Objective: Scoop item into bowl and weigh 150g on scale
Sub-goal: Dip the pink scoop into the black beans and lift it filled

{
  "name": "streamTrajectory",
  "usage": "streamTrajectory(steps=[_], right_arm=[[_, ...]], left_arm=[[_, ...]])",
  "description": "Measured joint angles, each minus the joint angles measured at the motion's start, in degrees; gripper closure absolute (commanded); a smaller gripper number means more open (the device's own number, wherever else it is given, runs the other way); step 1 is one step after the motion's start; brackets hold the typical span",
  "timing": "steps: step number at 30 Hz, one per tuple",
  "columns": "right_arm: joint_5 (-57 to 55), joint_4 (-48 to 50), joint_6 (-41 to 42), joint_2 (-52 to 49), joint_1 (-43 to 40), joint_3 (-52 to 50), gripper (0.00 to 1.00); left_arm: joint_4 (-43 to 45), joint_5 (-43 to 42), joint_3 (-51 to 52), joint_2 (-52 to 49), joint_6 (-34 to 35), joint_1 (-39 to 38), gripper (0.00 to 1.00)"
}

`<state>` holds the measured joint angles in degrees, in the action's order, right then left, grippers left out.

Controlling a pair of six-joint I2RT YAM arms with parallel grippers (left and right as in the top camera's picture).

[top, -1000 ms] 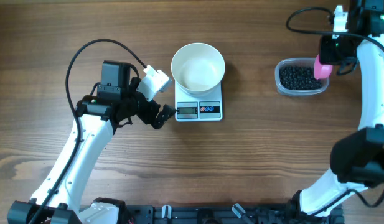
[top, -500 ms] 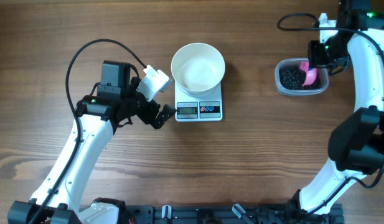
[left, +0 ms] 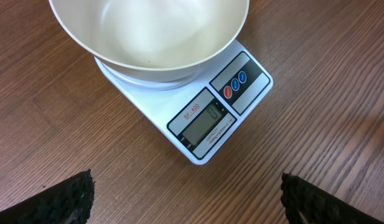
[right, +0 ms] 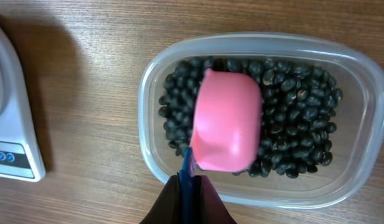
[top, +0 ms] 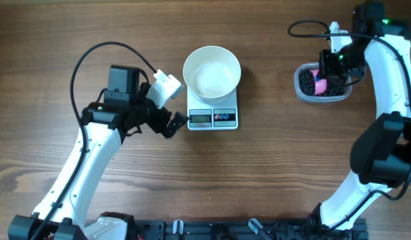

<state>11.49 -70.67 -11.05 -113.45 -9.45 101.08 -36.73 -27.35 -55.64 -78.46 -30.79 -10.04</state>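
Note:
The white bowl (top: 212,72) stands on the white scale (top: 213,118) at mid-table. My left gripper (top: 177,124) hangs open just left of the scale's display, holding nothing. In the left wrist view the bowl (left: 148,31) looks bare inside, the scale (left: 210,121) reads zero, and the left gripper (left: 188,199) has wood between its fingers. My right gripper (right: 188,186) is shut on the blue handle (right: 188,169) of a pink scoop (right: 226,121). The scoop's rounded back faces up, low over the black beans (right: 297,124). In the overhead view the scoop (top: 319,83) is near the tub's middle.
The beans lie in a clear plastic tub (right: 254,200) at the far right of the wooden table, seen from above as the tub (top: 304,93). Bare wood separates tub and scale. A black cable (top: 98,50) loops above the left arm.
My right arm has swung left and down, carrying the pink scoop from the tub's right edge to over the beans near its middle. The left arm, bowl and scale have not moved.

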Motion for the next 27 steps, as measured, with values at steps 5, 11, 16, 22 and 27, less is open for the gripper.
streamTrajectory(steps=[5, 11, 16, 22, 27], right_arm=[[6.4, -2.1, 0.0, 0.0, -5.8, -0.6, 0.96], [14.1, -2.6, 0.0, -0.9, -13.0, -1.3, 0.96], [20.1, -3.9, -1.3, -0.9, -18.6, -1.5, 0.96], [26.0, -6.2, -5.1, -0.9, -23.1, -1.6, 0.96], [31.1, -8.2, -8.6, -0.9, -24.0, -1.6, 0.96]], left_arm=[[0.0, 0.0, 0.0, 0.0, 0.0, 0.0, 0.0], [0.0, 0.0, 0.0, 0.0, 0.0, 0.0, 0.0], [0.0, 0.0, 0.0, 0.0, 0.0, 0.0, 0.0], [0.0, 0.0, 0.0, 0.0, 0.0, 0.0, 0.0], [0.0, 0.0, 0.0, 0.0, 0.0, 0.0, 0.0]])
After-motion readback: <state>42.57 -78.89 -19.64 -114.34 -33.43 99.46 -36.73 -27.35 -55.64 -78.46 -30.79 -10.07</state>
